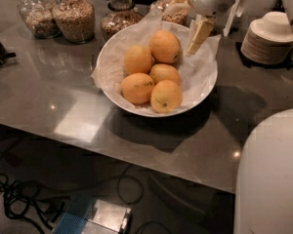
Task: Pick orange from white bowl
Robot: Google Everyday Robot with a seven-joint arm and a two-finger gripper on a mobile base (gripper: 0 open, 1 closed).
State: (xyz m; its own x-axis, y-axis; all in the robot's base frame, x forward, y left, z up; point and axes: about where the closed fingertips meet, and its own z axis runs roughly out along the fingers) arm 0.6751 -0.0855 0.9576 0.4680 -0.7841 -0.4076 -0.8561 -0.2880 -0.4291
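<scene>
While the grey counter [49, 101] filled most of the view, the white bowl [105, 57] sat near its middle, wide and shallow, lined with crinkled white paper [198, 77] and holding five fruits. Behind it stood a row of glass jars [73, 16] filled with grain, and off to the right, well apart from the bowl, a stack of saucers [271, 40].

The orange [164, 46] lay at the back of the bowl, farthest from the camera, touching the two smaller fruits [137, 59] in front of it. Its oval was slight; the long axis seemed to run from upper left to lower right, and which way the stem end faced could not be told.

The gripper [183, 27] hung just beside the orange's right flank, over the bowl's far rim. Its cream fingers [200, 33] were spread wide, one slanting down and left above the paper, the other higher up near the jars, and nothing was held between them.
</scene>
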